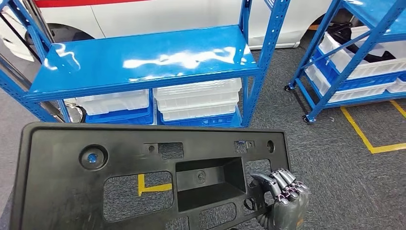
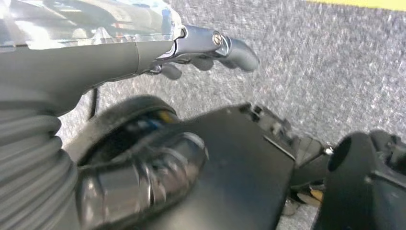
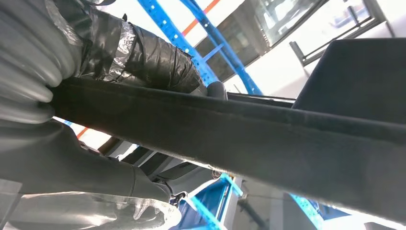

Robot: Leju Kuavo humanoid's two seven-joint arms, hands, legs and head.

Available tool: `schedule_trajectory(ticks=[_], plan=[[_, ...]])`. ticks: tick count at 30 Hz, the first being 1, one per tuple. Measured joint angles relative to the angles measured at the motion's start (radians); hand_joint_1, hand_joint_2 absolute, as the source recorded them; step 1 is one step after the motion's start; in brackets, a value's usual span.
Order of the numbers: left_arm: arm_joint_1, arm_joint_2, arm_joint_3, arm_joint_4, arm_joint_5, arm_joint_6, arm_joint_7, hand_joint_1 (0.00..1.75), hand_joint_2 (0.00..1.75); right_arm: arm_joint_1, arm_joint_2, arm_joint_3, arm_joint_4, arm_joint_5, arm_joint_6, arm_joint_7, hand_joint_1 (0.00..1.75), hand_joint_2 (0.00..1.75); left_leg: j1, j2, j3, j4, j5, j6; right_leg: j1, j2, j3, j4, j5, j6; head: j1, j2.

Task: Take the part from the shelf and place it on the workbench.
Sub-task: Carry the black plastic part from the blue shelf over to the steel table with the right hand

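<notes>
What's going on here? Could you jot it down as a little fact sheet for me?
held part: black panel with cutouts, off the shelf
right hand: grips the panel's lower right edge
left hand: low over the grey floor, holds nothing
shelf: blue, top level bare and glossy
bins: white, stacked on the level below
floor: grey carpet, yellow line

Part [image 1: 62, 191]: black moulded plastic, matt, finely textured face. Shelf [image 1: 143, 60]: blue painted metal, glossy top with bright reflections; uprights perforated. Bins [image 1: 198, 98] beneath: translucent white plastic, smooth. Floor [image 1: 330, 167]: grey carpet, rough, with yellow tape lines. Right robot hand [image 1: 282, 191]: dark metallic-looking fingers, slight sheen; grey ribbed cover at the wrist, looks like rubber.
</notes>
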Motion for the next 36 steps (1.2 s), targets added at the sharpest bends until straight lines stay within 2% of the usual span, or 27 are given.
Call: schedule_trajectory(ticks=[2,3,4,5,7,8,9,10,12,13,14,15,17,18,20,22,23,24,25,26,27,29,31,32,33,34,36], plan=[[-0.001,-0.001,0.001,0.000,0.000,0.001,0.000,0.00,1.75,0.000,0.000,-0.001,0.000,0.000,0.000,0.000,1.75,1.75,-0.003,0.013,0.002,-0.019,0.011,0.004,-0.006,0.016,-0.004,-0.009,0.012,0.015,-0.003,0.000],[-0.001,-0.002,0.001,0.000,0.000,0.000,0.000,0.00,1.75,0.001,0.000,-0.002,-0.001,0.000,0.000,0.000,1.75,1.75,0.000,0.024,0.006,-0.034,0.023,0.000,-0.005,0.011,-0.006,-0.010,0.014,0.021,-0.003,0.000],[-0.001,-0.003,0.001,0.000,0.000,0.000,0.000,0.00,1.75,0.001,0.000,-0.003,-0.001,0.000,0.000,0.000,1.75,1.75,0.004,0.035,0.010,-0.050,0.036,-0.003,-0.002,-0.006,-0.012,0.000,0.004,0.028,-0.002,0.000],[-0.001,-0.004,0.001,0.000,0.000,0.000,-0.001,0.00,1.75,0.001,0.000,-0.005,-0.002,0.000,-0.001,0.000,1.75,1.75,0.008,0.048,0.012,-0.064,0.049,-0.008,-0.001,-0.030,-0.025,0.030,-0.021,0.034,0.000,0.000],[0.000,-0.004,0.001,0.000,0.000,0.000,-0.001,0.00,1.75,0.001,0.000,-0.008,-0.002,0.000,-0.001,0.000,1.75,1.75,0.012,0.077,0.007,-0.072,0.059,-0.013,-0.011,-0.078,-0.073,0.147,-0.099,0.049,0.002,0.000],[0.000,-0.004,0.001,0.000,0.000,0.000,0.000,0.00,1.75,0.002,0.000,-0.008,-0.001,0.000,-0.001,0.000,1.75,1.75,0.013,0.092,0.002,-0.070,0.061,-0.016,-0.018,-0.087,-0.095,0.206,-0.129,0.057,0.002,0.000],[0.000,-0.004,0.001,0.000,0.000,0.000,0.000,0.00,1.75,0.003,0.000,-0.009,-0.001,0.000,-0.001,0.000,1.75,1.75,0.015,0.107,-0.003,-0.067,0.061,-0.019,-0.026,-0.092,-0.104,0.241,-0.143,0.065,0.002,0.000],[0.000,-0.004,0.001,0.000,0.000,0.000,0.000,0.00,1.75,0.004,0.000,-0.009,0.000,0.000,-0.001,0.000,1.75,1.75,0.018,0.122,-0.006,-0.062,0.060,-0.023,-0.033,-0.097,-0.093,0.238,-0.137,0.074,0.002,0.000],[0.000,-0.004,0.001,0.000,0.000,0.000,0.000,0.00,1.75,0.004,0.000,-0.010,0.000,0.000,-0.001,0.000,1.75,1.75,0.026,0.148,-0.011,-0.046,0.051,-0.038,-0.045,-0.125,-0.015,0.127,-0.094,0.089,0.002,0.000],[0.000,-0.004,0.001,0.000,0.000,0.000,0.000,0.00,1.75,0.004,0.000,-0.010,0.000,0.000,-0.001,0.000,1.75,1.75,0.027,0.158,-0.015,-0.036,0.044,-0.049,-0.047,-0.147,0.024,0.067,-0.078,0.091,0.002,0.000],[0.000,-0.004,0.001,0.000,0.000,0.001,0.000,0.00,1.75,0.004,0.000,-0.010,0.000,-0.001,-0.001,0.000,1.75,1.75,0.026,0.166,-0.018,-0.025,0.036,-0.059,-0.047,-0.163,0.050,0.025,-0.070,0.086,0.002,0.000],[0.000,-0.003,0.002,0.000,0.000,0.001,0.000,0.00,1.75,0.004,0.001,-0.010,0.000,-0.001,-0.001,0.000,1.75,1.75,0.025,0.172,-0.018,-0.018,0.030,-0.069,-0.044,-0.172,0.061,0.007,-0.071,0.077,0.001,0.000],[-0.001,-0.003,0.002,0.000,0.000,0.001,0.001,0.00,1.75,0.004,0.001,-0.010,-0.001,-0.002,-0.001,0.000,1.75,1.75,0.026,0.185,-0.011,-0.014,0.026,-0.081,-0.039,-0.158,0.057,0.009,-0.074,0.055,0.000,0.000],[-0.001,-0.003,0.002,0.000,0.000,0.001,0.001,0.00,1.75,0.005,0.002,-0.010,-0.001,-0.003,-0.001,0.000,1.75,1.75,0.029,0.179,-0.009,-0.011,0.022,-0.088,-0.039,-0.148,0.055,0.007,-0.072,0.048,-0.001,0.000],[-0.001,-0.003,0.002,0.000,0.000,0.002,0.001,0.00,1.75,0.006,0.002,-0.010,-0.001,-0.005,-0.001,0.000,1.75,1.75,0.035,0.134,-0.025,0.032,-0.017,-0.096,-0.042,-0.128,0.052,0.003,-0.065,0.034,-0.001,0.000],[0.000,-0.003,0.002,0.000,0.000,0.003,0.000,0.00,1.75,0.006,0.003,-0.009,-0.001,-0.006,-0.001,0.000,1.75,1.75,0.037,0.083,-0.078,0.152,-0.088,-0.099,-0.040,-0.106,0.045,0.001,-0.060,0.024,-0.001,0.000],[0.000,-0.002,0.002,0.000,0.001,0.003,-0.001,0.00,1.75,0.006,0.003,-0.009,0.000,-0.006,-0.001,0.000,1.75,1.75,0.037,0.074,-0.107,0.219,-0.116,-0.098,-0.038,-0.092,0.043,0.001,-0.058,0.021,-0.001,0.000],[0.000,-0.002,0.002,0.000,0.001,0.004,-0.002,0.00,1.75,0.007,0.003,-0.009,0.000,-0.006,-0.001,0.000,1.75,1.75,0.037,0.071,-0.126,0.264,-0.127,-0.096,-0.036,-0.078,0.041,0.002,-0.057,0.020,-0.001,0.000],[0.000,-0.002,0.002,0.000,0.001,0.004,-0.002,0.00,1.75,0.008,0.003,-0.009,0.000,-0.006,-0.001,0.000,1.75,1.75,0.037,0.070,-0.128,0.271,-0.116,-0.093,-0.034,-0.062,0.041,0.002,-0.056,0.019,-0.001,0.000],[0.000,-0.002,0.002,0.000,0.001,0.004,-0.001,0.00,1.75,0.008,0.003,-0.009,0.000,-0.006,-0.001,0.000,1.75,1.75,0.036,0.067,-0.111,0.238,-0.087,-0.089,-0.033,-0.046,0.042,0.003,-0.056,0.020,-0.001,0.000],[0.000,-0.002,0.002,0.000,0.001,0.004,0.000,0.00,1.75,0.009,0.003,-0.009,0.000,-0.007,-0.001,0.000,1.75,1.75,0.036,0.057,-0.083,0.177,-0.047,-0.083,-0.033,-0.032,0.043,0.003,-0.055,0.021,-0.001,0.000],[0.000,-0.002,0.003,0.001,0.001,0.003,0.002,0.00,1.75,0.008,0.003,-0.009,0.000,-0.007,-0.001,0.000,1.75,1.75,0.036,0.012,-0.031,0.052,0.008,-0.071,-0.032,-0.007,0.041,0.004,-0.051,0.028,-0.001,0.000],[0.000,-0.002,0.005,0.001,0.000,0.001,0.002,0.00,1.75,0.009,0.003,-0.009,0.000,-0.009,-0.001,0.000,1.75,1.75,0.033,-0.014,-0.014,-0.001,0.014,-0.067,-0.034,0.012,0.032,0.003,-0.043,0.041,-0.001,0.000],[0.000,-0.002,0.007,0.001,0.000,0.001,0.002,0.00,1.75,0.010,0.003,-0.010,0.000,-0.009,-0.001,0.000,1.75,1.75,0.032,-0.008,-0.013,-0.008,0.016,-0.066,-0.036,0.021,0.028,0.000,-0.038,0.049,-0.001,0.000],[-0.001,-0.002,0.008,0.001,0.000,0.001,0.001,0.00,1.75,0.011,0.003,-0.010,0.000,-0.009,-0.001,0.000,1.75,1.75,0.034,0.000,-0.012,-0.015,0.019,-0.063,-0.037,0.023,0.025,-0.001,-0.034,0.056,-0.001,0.000],[-0.001,-0.003,0.009,0.001,0.000,0.001,0.001,0.00,1.75,0.011,0.003,-0.011,0.000,-0.009,-0.001,0.000,1.75,1.75,0.035,0.011,-0.009,-0.022,0.026,-0.059,-0.036,0.009,0.021,0.004,-0.038,0.061,-0.001,0.000],[0.000,-0.005,0.010,0.001,0.000,0.000,0.001,0.00,1.75,0.011,0.002,-0.013,0.000,-0.010,-0.001,0.000,1.75,1.75,0.037,0.038,-0.008,-0.034,0.037,-0.049,-0.032,-0.045,-0.010,0.070,-0.082,0.067,0.001,0.000]])
